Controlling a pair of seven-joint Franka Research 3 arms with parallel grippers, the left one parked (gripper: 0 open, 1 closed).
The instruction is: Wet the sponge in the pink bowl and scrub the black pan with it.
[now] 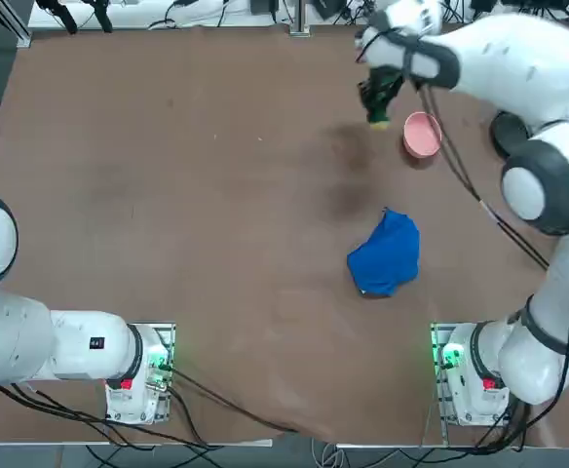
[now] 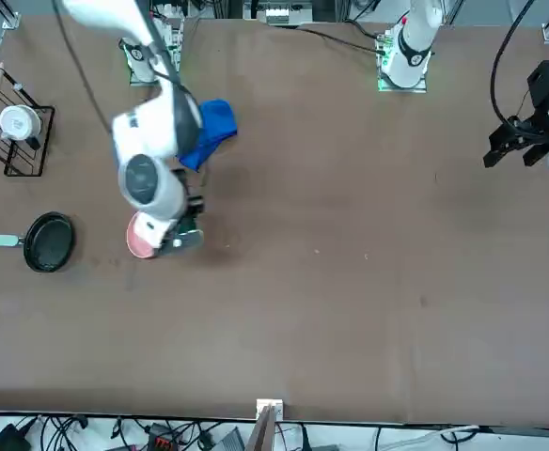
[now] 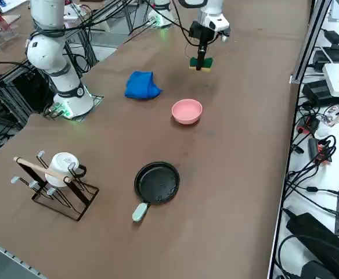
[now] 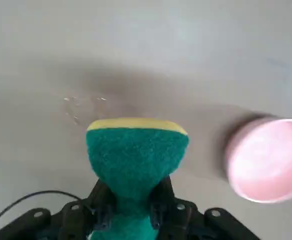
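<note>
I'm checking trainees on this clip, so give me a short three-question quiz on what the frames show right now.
1. True or false: the right end effector is shut on the sponge.
2. Which sits nearest the held sponge: (A) the pink bowl, (B) the black pan, (C) the mug rack?
3. Fill in: the blue ____ lies crumpled on the table.

Key
1. True: the fingers pinch the sponge, which hangs above the table, not yet in the bowl.
2. A.
3. cloth.
</note>
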